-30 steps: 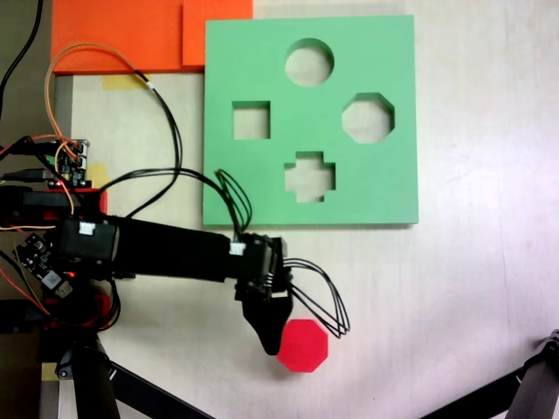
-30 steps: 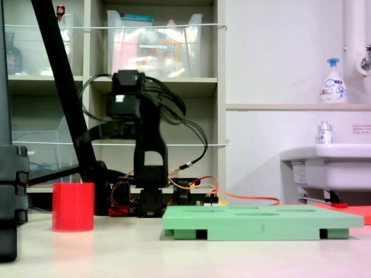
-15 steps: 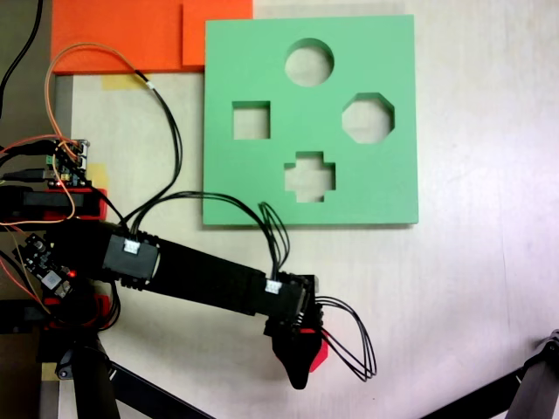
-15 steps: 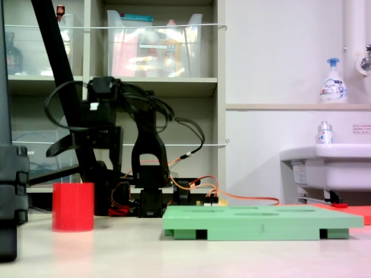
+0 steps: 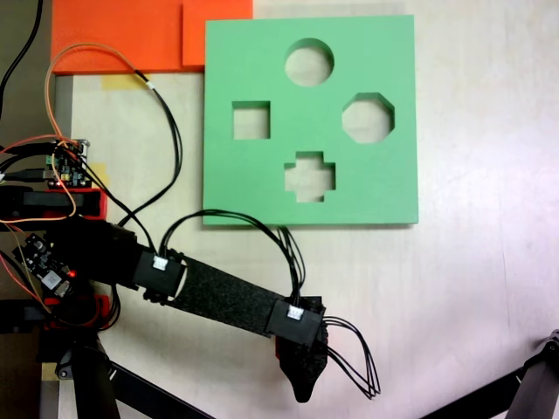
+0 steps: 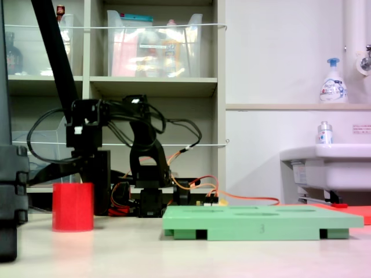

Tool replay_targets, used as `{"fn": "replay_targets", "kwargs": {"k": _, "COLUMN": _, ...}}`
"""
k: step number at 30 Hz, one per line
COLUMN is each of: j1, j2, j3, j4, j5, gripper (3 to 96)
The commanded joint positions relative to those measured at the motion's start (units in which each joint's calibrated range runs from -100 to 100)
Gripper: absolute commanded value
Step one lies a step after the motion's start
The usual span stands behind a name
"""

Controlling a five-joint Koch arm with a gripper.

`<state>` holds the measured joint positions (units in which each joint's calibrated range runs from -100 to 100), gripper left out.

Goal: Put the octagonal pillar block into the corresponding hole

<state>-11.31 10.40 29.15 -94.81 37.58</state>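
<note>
A black robot arm reaches over the red block (image 6: pixel 73 207), which stands on the table (image 5: pixel 489 288) near its front edge. The gripper (image 5: pixel 302 371) hides the block from above; whether its jaws are closed cannot be told. The green board (image 5: pixel 262 188) with its eight-sided hole (image 5: pixel 368 118) lies well apart.

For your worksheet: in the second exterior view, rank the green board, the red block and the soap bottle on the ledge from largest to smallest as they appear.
1. Green board
2. Red block
3. Soap bottle

The bottle stands farther from the camera, so its apparent size understates it.

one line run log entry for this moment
phase: reach | gripper: over red block, jaws hidden | block: on table, upright | octagonal hole: empty
</note>
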Motion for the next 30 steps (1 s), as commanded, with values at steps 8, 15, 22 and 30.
{"fn": "replay_targets", "kwargs": {"k": 8, "j1": -0.49, "j2": 2.59, "j3": 2.95, "j4": 1.74, "j5": -0.68, "gripper": 64.0}}
{"fn": "replay_targets", "kwargs": {"k": 15, "j1": -1.66, "j2": 2.45, "j3": 3.05, "j4": -2.88, "j5": -0.63, "gripper": 40.4}}
{"fn": "replay_targets", "kwargs": {"k": 22, "j1": -1.76, "j2": -2.02, "j3": 4.35, "j4": -5.19, "j5": -0.49, "gripper": 39.3}}
{"fn": "replay_targets", "kwargs": {"k": 30, "j1": 2.05, "j2": -21.01, "j3": 9.13, "j4": -5.19, "j5": 2.44, "gripper": 39.5}}
